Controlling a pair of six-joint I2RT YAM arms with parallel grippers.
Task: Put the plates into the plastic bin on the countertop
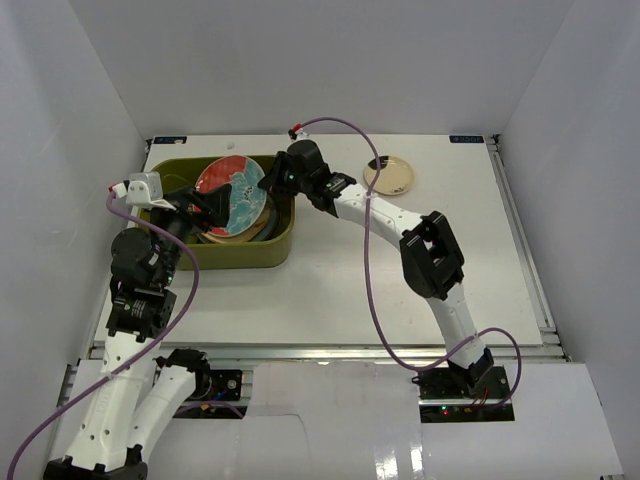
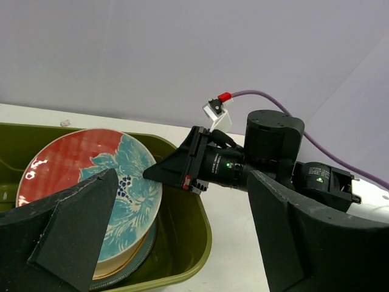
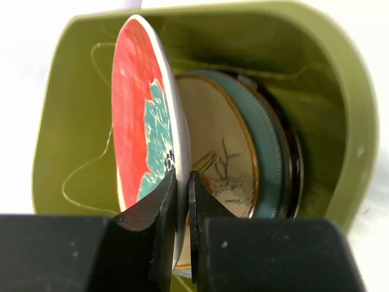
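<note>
My right gripper (image 1: 266,186) is shut on the rim of the red-teal plate (image 1: 230,195) and holds it tilted on edge inside the olive-green plastic bin (image 1: 240,255). In the right wrist view the jaws (image 3: 182,182) pinch the plate's rim (image 3: 143,115); behind it lean the cream bird plate (image 3: 222,152) and further plates. The left wrist view shows the red-teal plate (image 2: 91,188) and the bin's rim (image 2: 200,243). My left gripper (image 1: 205,208) is open and empty, over the bin's near side beside the plate. A small cream plate (image 1: 389,176) lies on the countertop (image 1: 400,280).
White walls enclose the table. The right arm's purple cable (image 1: 345,125) loops above the bin's far right corner. The left arm's cable (image 1: 185,290) hangs along the table's left front.
</note>
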